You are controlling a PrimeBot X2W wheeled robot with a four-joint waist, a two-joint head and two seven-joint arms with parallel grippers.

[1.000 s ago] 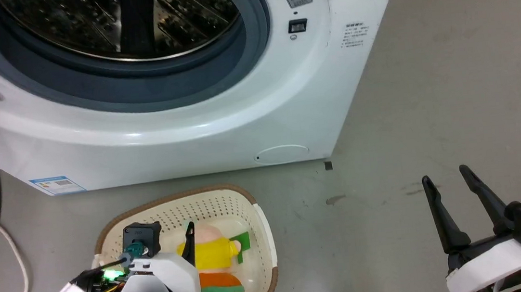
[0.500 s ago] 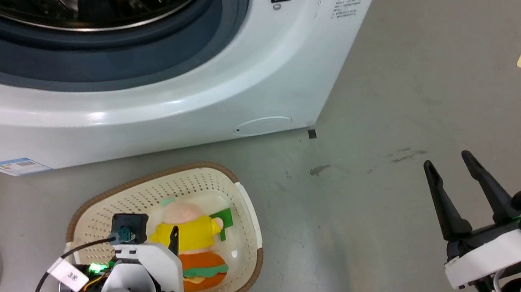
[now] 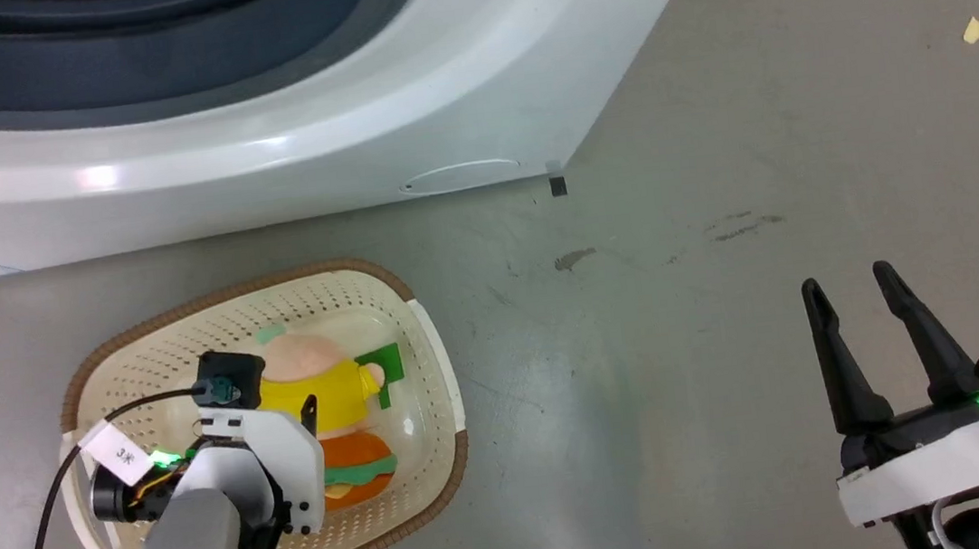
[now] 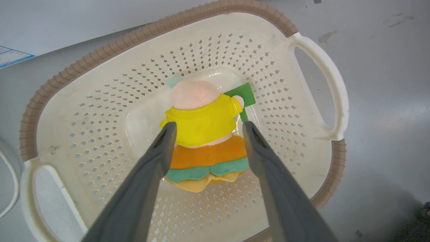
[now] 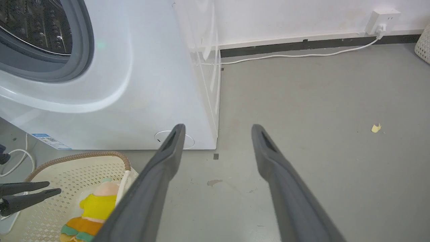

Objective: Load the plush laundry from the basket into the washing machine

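The cream basket (image 3: 228, 293) with a brown rim sits on the floor in front of the white washing machine (image 3: 348, 144). Two pieces of plush laundry lie in it: a doll (image 3: 329, 391) with a pink head and yellow body, and an orange-green burger (image 3: 360, 470) against its feet. My left gripper (image 4: 209, 125) hangs open above the basket (image 4: 100, 50), one finger on each side of the doll (image 4: 201, 114) and burger (image 4: 208, 161), holding nothing. My right gripper (image 3: 846, 278) stands open over bare floor to the right, well clear of the basket. Its wrist view shows the drum opening of the washing machine (image 5: 151, 84).
A white cable (image 5: 302, 55) runs along the far wall to a socket (image 5: 383, 16). A yellow scrap (image 3: 976, 28) and a black tape mark (image 3: 557, 185) lie on the grey floor. Another white cable (image 5: 20, 158) loops left of the basket.
The head camera has tilted down, so the washer has slid up the picture. My left gripper has sunk closer over the toys in the basket. The right gripper has hardly moved.
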